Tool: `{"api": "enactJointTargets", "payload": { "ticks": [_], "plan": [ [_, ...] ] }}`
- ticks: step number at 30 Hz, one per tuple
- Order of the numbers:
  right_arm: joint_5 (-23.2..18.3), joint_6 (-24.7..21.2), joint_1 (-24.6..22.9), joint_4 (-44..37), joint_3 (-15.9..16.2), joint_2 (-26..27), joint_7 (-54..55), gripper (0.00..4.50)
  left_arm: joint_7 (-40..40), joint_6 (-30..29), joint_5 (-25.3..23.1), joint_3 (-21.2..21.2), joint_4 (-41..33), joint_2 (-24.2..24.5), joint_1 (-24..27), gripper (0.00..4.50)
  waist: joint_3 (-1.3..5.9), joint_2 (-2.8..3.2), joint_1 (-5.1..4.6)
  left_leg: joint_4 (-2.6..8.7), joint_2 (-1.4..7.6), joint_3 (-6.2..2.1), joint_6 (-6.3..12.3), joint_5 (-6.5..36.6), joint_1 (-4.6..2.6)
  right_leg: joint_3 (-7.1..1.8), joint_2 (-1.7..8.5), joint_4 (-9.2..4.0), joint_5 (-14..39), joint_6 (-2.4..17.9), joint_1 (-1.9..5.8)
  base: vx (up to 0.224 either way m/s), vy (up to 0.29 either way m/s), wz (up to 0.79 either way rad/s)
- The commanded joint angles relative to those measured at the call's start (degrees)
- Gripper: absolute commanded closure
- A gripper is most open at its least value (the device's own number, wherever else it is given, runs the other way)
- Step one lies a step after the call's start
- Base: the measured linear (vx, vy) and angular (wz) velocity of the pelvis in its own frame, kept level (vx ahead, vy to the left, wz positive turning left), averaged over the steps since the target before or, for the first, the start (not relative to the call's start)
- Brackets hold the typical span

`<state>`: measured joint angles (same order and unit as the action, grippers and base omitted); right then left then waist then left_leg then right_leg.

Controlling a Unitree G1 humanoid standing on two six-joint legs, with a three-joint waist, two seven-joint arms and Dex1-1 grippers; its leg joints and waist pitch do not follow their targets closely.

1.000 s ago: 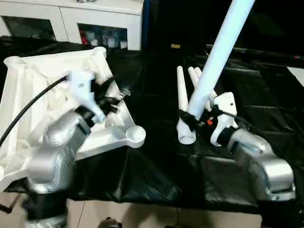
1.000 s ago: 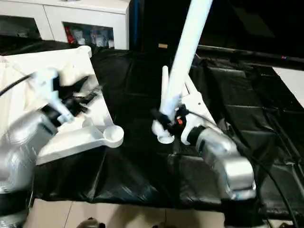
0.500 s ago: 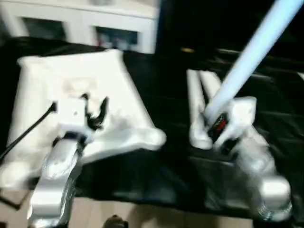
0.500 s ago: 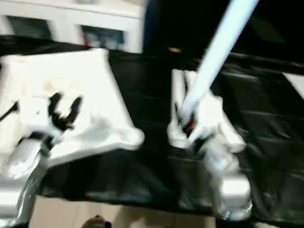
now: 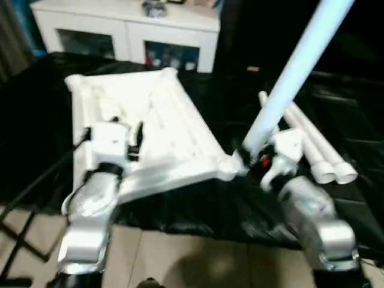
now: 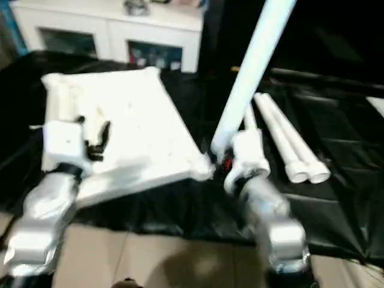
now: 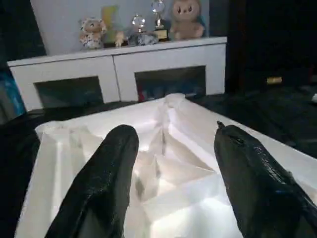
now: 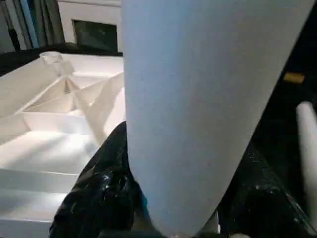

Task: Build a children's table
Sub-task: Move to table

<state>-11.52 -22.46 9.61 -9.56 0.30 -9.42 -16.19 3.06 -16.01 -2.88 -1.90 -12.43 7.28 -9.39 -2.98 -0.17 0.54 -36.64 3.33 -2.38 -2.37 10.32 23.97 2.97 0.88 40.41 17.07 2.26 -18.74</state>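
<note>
While the all-white plastic rectangular table top (image 5: pixel 147 129) lies ribbed underside up on a black-draped work surface (image 5: pixel 198 207), the robot's right gripper (image 5: pixel 257 157) holds one long white tapered plastic tube leg (image 5: pixel 292 72) clamped near its lower end, the leg rising steeply up and away. Its bottom end sits just beside the round corner socket (image 5: pixel 228 169) at the top's near right corner; whether it has entered the socket can't be told. The left gripper (image 7: pixel 171 163) hovers over the top's near left portion, black fingers (image 7: pixel 111 173) spread apart w/ nothing between them, ribs visible through the gap. Three spare white tube legs (image 5: pixel 315 147) lie side by side on the cloth to the right, flared ends toward the robot. A white low cabinet (image 5: pixel 129 30) stands behind.

Handling, as a judgement: the leg looks light, stiff and smooth, so prob. slippery in a two-finger pinch; a hold low down, close to the socket end, gives the best control of that end, though the long free length above will lever against the grip. The top looks rigid but light and may skid on the cloth when a leg is pushed in; the thick rim or a rib near the corner seems the place to brace it.
</note>
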Motion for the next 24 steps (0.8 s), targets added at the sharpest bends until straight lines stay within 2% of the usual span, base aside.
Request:
{"api": "enactJointTargets", "payload": {
  "ticks": [1,2,3,4,5,6,7,8,9,10,11,13,14,15,16,17,18,19,20,21,22,23,24],
  "plan": [
    [-0.7,-1.3,0.1,1.5,-2.5,-0.9,0.2,2.60,0.4,-1.2,-0.7,-2.7,0.8,-0.8,-0.6,1.66,3.70,-0.84,-0.01,7.54,4.91,-3.01,1.25,26.0,-2.56,-4.60,6.30,-6.14,3.5,3.9,-0.79,-0.089,-0.120,0.05],
    [-1.0,-1.5,0.6,2.0,-3.2,-1.2,0.0,2.60,0.8,-1.7,-0.3,-3.2,1.3,-0.9,0.0,1.66,2.97,-2.57,1.97,1.21,2.81,2.42,0.13,16.6,-0.57,-6.70,12.34,-11.91,14.3,2.7,0.09,-0.064,-0.171,-0.06],
    [-1.0,-1.3,0.6,2.1,-3.5,-1.3,-0.2,2.60,0.8,-1.7,-0.3,-3.4,1.5,-1.0,0.2,1.66,3.45,-3.33,2.41,-0.51,3.01,3.95,0.62,10.6,-0.76,-7.29,12.42,-11.81,17.1,-0.3,0.75,-0.062,-0.150,-0.21],
    [-0.8,-1.2,0.6,2.2,-3.6,-1.4,-0.1,2.60,0.9,-1.7,-0.3,-3.5,1.5,-1.0,0.3,1.66,3.11,-3.43,3.70,-0.09,3.59,5.08,0.95,2.2,0.47,-6.71,11.51,-11.50,20.4,-5.5,1.16,-0.062,-0.150,-0.21],
    [-0.6,-0.9,0.7,2.4,-3.8,-1.5,0.1,2.60,1.3,-1.5,-0.1,-3.7,1.6,-0.9,0.5,1.66,3.31,-3.20,4.06,0.84,4.55,5.45,1.06,1.1,0.89,-6.92,11.07,-10.72,18.9,-5.9,1.55,-0.045,-0.105,-0.20],
    [-1.1,0.5,1.1,2.8,-4.8,-1.0,0.5,2.60,2.3,-1.5,-0.3,-4.2,1.9,-0.6,1.0,1.66,3.14,-2.75,3.81,3.42,6.11,5.85,0.85,1.0,0.19,-5.06,8.79,-9.49,13.0,-3.8,1.04,-0.038,-0.068,-0.07],
    [-1.1,1.5,1.2,3.0,-5.0,-0.8,0.7,2.60,3.1,-0.7,-0.3,-4.4,2.2,-0.4,1.2,1.66,3.46,-2.38,3.15,4.67,7.44,6.35,0.62,2.4,-0.79,-3.64,6.61,-8.36,5.1,-1.1,0.39,-0.038,-0.068,-0.07],
    [-1.2,1.7,1.2,3.0,-5.1,-0.8,0.9,2.60,3.7,0.1,-0.4,-4.6,2.6,-0.2,1.3,1.66,3.61,-1.52,2.91,5.33,8.34,6.70,0.76,4.4,-1.51,-3.20,6.36,-7.98,1.3,1.7,0.11,0.000,0.000,0.00],
    [-1.7,-1.4,0.9,2.2,-4.0,-2.1,-0.7,2.60,4.5,0.7,-0.4,-4.8,3.3,0.1,1.3,1.66,3.59,-1.31,2.77,5.40,8.69,7.04,0.91,5.4,-1.80,-3.19,6.42,-8.01,-0.1,3.2,-0.01,0.000,0.000,0.00],
    [-2.1,-1.6,0.7,1.9,-3.7,-2.3,-1.6,2.60,4.5,0.7,-0.3,-4.8,3.4,0.0,1.2,1.66,3.26,-1.26,2.61,5.85,9.31,7.28,1.29,8.3,-2.16,-3.06,6.65,-8.23,0.0,5.2,-0.08,0.000,0.000,0.00],
    [-2.1,-1.6,0.6,1.9,-3.7,-2.3,-1.6,2.60,4.5,0.7,-0.3,-4.8,3.4,0.0,1.2,1.66,3.17,-1.21,2.72,6.02,9.65,7.77,1.33,10.6,-2.49,-3.01,6.83,-8.51,1.5,6.4,-0.21,0.000,0.000,0.00],
    [-1.8,-0.6,-0.4,0.9,-3.4,-2.0,-1.1,2.60,5.0,0.7,0.6,-4.7,3.5,0.1,1.2,1.66,3.14,-1.31,2.92,6.21,9.89,8.60,0.97,10.9,-2.37,-3.04,6.94,-8.66,2.7,6.7,-0.25,0.000,0.000,0.00],
    [-2.1,-0.8,-1.0,0.2,-3.6,-1.4,-0.7,2.60,5.5,0.8,1.1,-4.7,3.5,0.3,1.3,1.66,3.09,-1.24,3.15,6.24,10.02,9.05,0.55,11.6,-2.59,-3.15,6.97,-8.80,3.6,6.6,-0.59,0.000,0.000,0.00],
    [-2.1,-0.9,-1.2,0.0,-3.5,-1.3,-0.6,2.60,5.6,0.9,1.2,-4.7,3.5,0.3,1.3,1.66,3.15,-1.22,3.18,6.31,10.07,9.15,0.34,11.6,-2.59,-3.13,7.01,-8.75,3.6,6.6,-0.51,0.000,0.000,0.00],
    [-1.8,-1.5,-1.5,-0.3,-3.0,-1.4,-1.0,2.60,5.9,1.0,1.6,-4.7,3.4,0.4,1.7,1.66,3.21,-1.13,3.37,6.49,10.28,9.37,-0.22,13.0,-2.89,-3.07,6.97,-8.83,4.7,6.1,-0.44,0.000,0.000,0.00],
    [-1.6,-1.9,-1.7,-0.4,-2.8,-1.4,-1.2,2.60,6.1,1.0,1.9,-4.5,3.2,0.4,2.0,1.66,3.06,-1.10,3.30,6.89,10.44,9.40,-1.11,17.5,-3.38,-2.98,6.88,-9.11,9.2,5.3,-0.16,0.000,0.000,0.00],
    [-1.6,-1.9,-1.8,-0.4,-2.8,-1.3,-1.4,2.60,6.2,1.0,2.0,-4.5,3.1,0.4,2.2,1.66,3.15,-0.38,3.11,6.04,11.13,10.67,-3.50,20.9,-5.90,-4.08,5.53,-10.27,13.2,4.0,-1.69,-0.015,0.036,-0.22],
    [-1.6,-1.8,-1.8,-0.4,-2.9,-1.2,-1.3,2.60,6.4,0.9,2.1,-4.4,3.0,0.6,2.5,1.66,1.86,-1.13,2.62,5.41,10.66,11.94,-7.21,29.2,-9.21,-3.74,2.67,-11.32,22.3,2.2,-3.78,-0.015,0.036,-0.22],
    [-1.7,-1.7,-1.8,-0.5,-2.8,-1.2,-1.3,2.60,6.6,1.1,2.0,-4.4,3.0,0.6,2.6,1.66,1.00,-1.26,2.46,5.61,10.81,11.99,-7.89,36.7,-12.25,-2.72,1.49,-11.83,27.7,1.1,-5.51,-0.003,0.046,-0.55],
    [-1.8,-1.7,-1.9,-0.5,-2.6,-1.4,-1.3,2.60,7.1,1.3,2.0,-4.3,2.9,0.9,3.0,1.66,0.62,-1.46,2.08,5.85,11.20,11.80,-7.65,40.1,-13.36,-1.86,1.20,-11.69,29.5,0.6,-6.09,0.016,0.027,-0.34],
    [-1.6,-1.3,-1.9,-0.4,-2.4,-1.6,-1.4,2.60,7.3,1.4,1.9,-4.3,2.9,1.1,3.3,1.66,0.55,-2.46,2.03,8.10,10.49,9.83,-4.98,41.9,-7.96,-0.66,4.00,-11.13,28.9,0.0,-0.81,0.041,0.054,-0.76],
    [-1.4,-1.1,-1.9,-0.4,-2.2,-1.8,-1.5,2.60,7.4,1.4,1.9,-4.3,2.9,1.2,3.5,1.66,1.65,-1.40,1.81,8.11,9.53,10.06,-3.49,37.9,-5.97,-1.69,6.33,-12.02,30.4,-0.9,2.14,0.061,0.057,-0.63],
    [-1.4,-1.1,-1.9,-0.4,-2.2,-1.8,-1.5,2.60,7.4,1.4,1.9,-4.3,2.9,1.2,3.5,1.66,2.03,-1.36,2.09,7.99,9.24,10.20,-2.50,32.7,-4.59,-2.12,7.31,-12.51,31.1,-1.5,3.61,0.099,0.078,-0.79]
  ]
}}
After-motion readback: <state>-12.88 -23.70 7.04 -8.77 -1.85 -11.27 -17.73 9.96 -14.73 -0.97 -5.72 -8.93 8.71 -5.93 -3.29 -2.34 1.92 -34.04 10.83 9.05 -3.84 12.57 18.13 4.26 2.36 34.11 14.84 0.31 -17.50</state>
